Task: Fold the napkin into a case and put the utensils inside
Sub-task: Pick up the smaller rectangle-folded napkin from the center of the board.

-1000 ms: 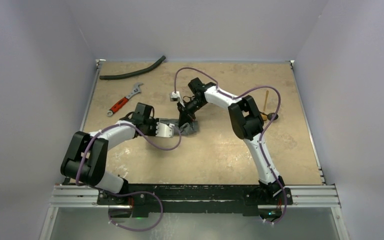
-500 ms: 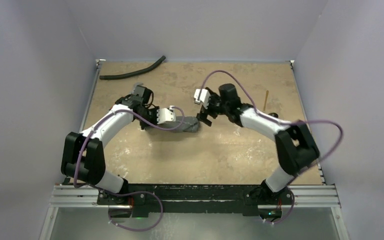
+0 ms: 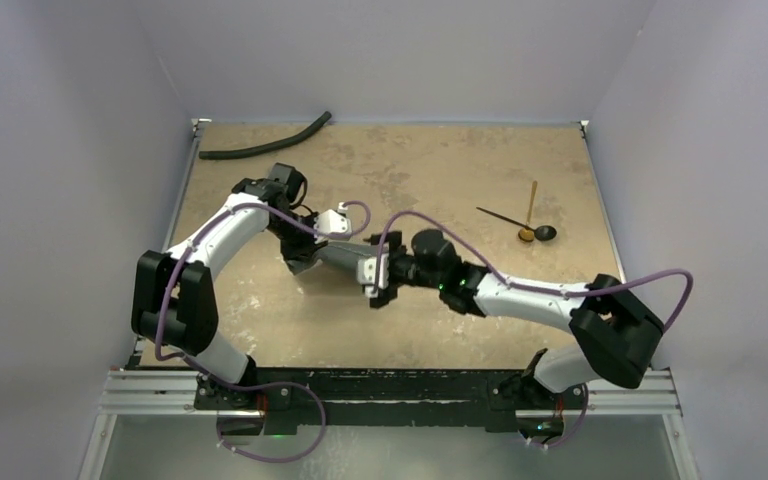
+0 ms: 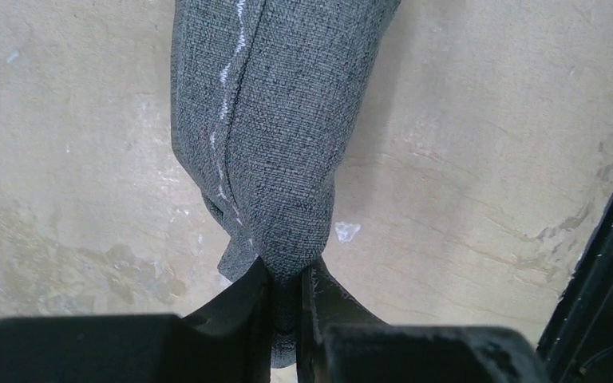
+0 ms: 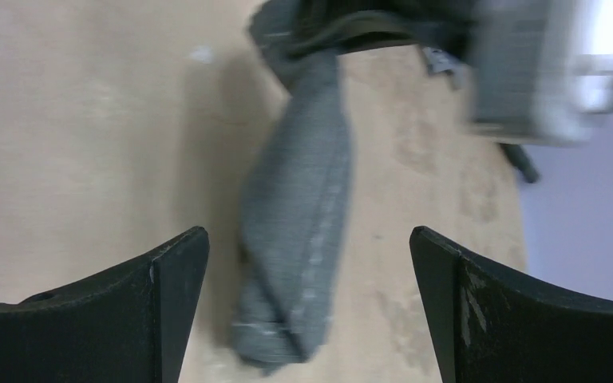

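Observation:
The grey napkin (image 3: 345, 258) is held up over the table, bunched into a long twisted roll. My left gripper (image 3: 312, 256) is shut on one end of it; in the left wrist view the napkin (image 4: 271, 136) runs away from the gripper (image 4: 286, 297), pinched between the black fingers. My right gripper (image 3: 378, 280) is open at the roll's other end. In the right wrist view that loose napkin end (image 5: 295, 239) hangs between the widely spread jaws of the gripper (image 5: 307, 233), touching neither. The two utensils, a black spoon (image 3: 544, 233) and a gold piece (image 3: 531, 208), lie crossed at the far right.
A long black hose (image 3: 260, 148) lies along the back left of the tan table (image 3: 440, 320). The left arm (image 3: 225, 222) reaches over the left middle of the table. The right arm (image 3: 520, 290) stretches low across the near right. Purple cables loop over both.
The right gripper let go of the napkin and opened wide, and its arm swung round to the near right. The left gripper stayed shut and lifted its end of the napkin.

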